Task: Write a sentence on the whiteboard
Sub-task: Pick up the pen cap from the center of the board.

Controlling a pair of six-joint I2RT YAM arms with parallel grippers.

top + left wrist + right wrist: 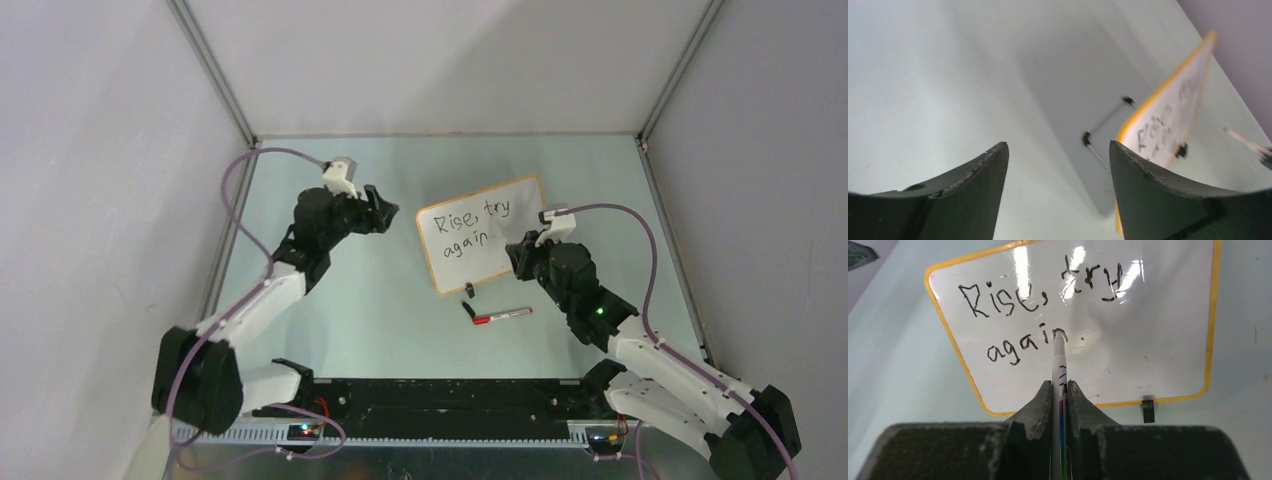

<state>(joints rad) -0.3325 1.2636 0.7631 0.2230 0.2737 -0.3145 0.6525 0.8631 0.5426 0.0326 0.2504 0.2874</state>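
The whiteboard (462, 266) with an orange frame stands tilted at mid table. It bears the sentence (466, 228) "Rise, try again" in black, in two lines. My right gripper (520, 250) is shut on a thin white marker (1059, 360). The marker tip is off the board, in line with the "n" of "again", in the right wrist view, where the whiteboard (1153, 320) and the sentence (1040, 295) fill the frame. My left gripper (385, 212) is open and empty, just left of the board and apart from it. In the left wrist view my left gripper (1058, 150) sees the whiteboard (1173, 107) edge-on.
A second marker with a red band (503, 315) lies on the table in front of the board. A black clip foot (1147, 410) sits under the board's lower edge. The wire stand (1108, 120) props the board from behind. Grey walls enclose the table.
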